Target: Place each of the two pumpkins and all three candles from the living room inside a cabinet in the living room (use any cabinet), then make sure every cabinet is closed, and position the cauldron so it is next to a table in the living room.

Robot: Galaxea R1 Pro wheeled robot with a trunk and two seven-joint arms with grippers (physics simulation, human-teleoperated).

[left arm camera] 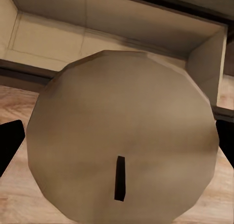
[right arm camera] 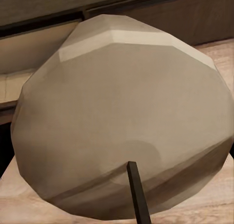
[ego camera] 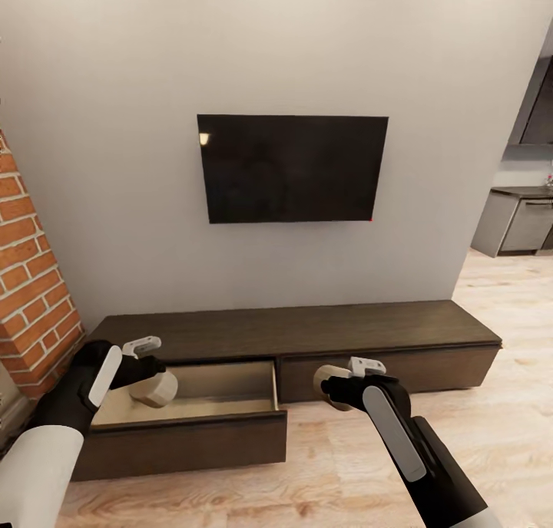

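The long dark-brown cabinet (ego camera: 307, 330) runs along the white wall, and its left drawer (ego camera: 192, 424) is pulled out, pale beige inside. My left gripper (ego camera: 150, 376) is shut on a cream candle (ego camera: 156, 390) held over the drawer's left part. In the left wrist view this candle (left arm camera: 122, 146) shows its top with a black wick, the drawer below it. My right gripper (ego camera: 338, 386) is shut on a second candle (ego camera: 330, 377), held in front of the closed right drawer front. That candle (right arm camera: 122, 121) looms large in the right wrist view.
A black TV (ego camera: 292, 167) hangs on the wall above the cabinet. A red-brick column (ego camera: 31, 282) stands at the left. Light wood floor (ego camera: 330, 466) lies before the cabinet. Grey kitchen cabinets (ego camera: 514, 221) show at the far right.
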